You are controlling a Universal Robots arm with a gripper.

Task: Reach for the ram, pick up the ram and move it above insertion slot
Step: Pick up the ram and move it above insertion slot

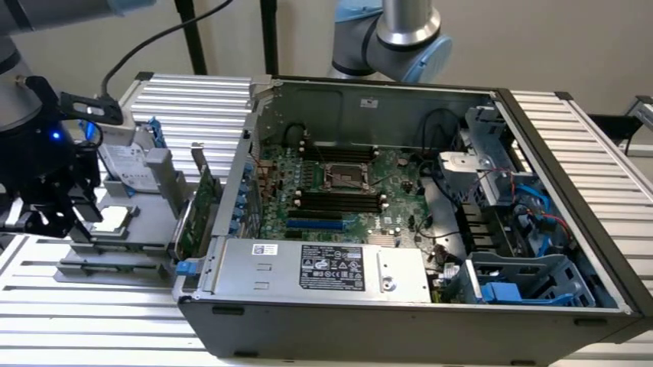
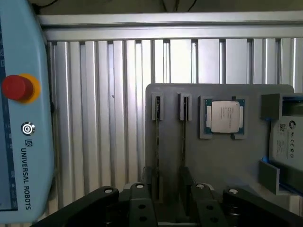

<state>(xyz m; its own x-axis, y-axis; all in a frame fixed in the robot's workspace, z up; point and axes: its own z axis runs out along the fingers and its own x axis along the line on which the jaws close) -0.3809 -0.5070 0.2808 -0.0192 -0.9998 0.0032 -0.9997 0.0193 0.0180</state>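
Black two-fingered gripper [image 2: 169, 203] parts sit closest to the wrist camera, the jaws standing apart with only bare grey plate between them. Just beyond the fingertips a flat grey holder plate [image 2: 222, 161] lies on the ribbed aluminium surface [image 2: 94, 118]. Two long narrow slots in it each carry a thin stick seen edge-on. These look to be the ram [image 2: 183, 137], though which of the two is the target cannot be told. Each stick lines up with one finger rather than with the middle of the gap. Out to one side of the gripper rests a square silver-capped processor chip [image 2: 225, 116] with a green rim. On the opposite side is a pale blue teach pendant [image 2: 21, 142] with a red button [image 2: 16, 87]. In the exterior view the gripper [image 1: 41, 214] hangs over this holder, well apart from the open grey computer case [image 1: 408, 329], whose green motherboard [image 1: 393, 172] shows black memory slots [image 1: 337, 200]. The reach appears to be the step in hand, with no grasp made. A pick would call for centring the jaws across one stick's thin edge before closing.
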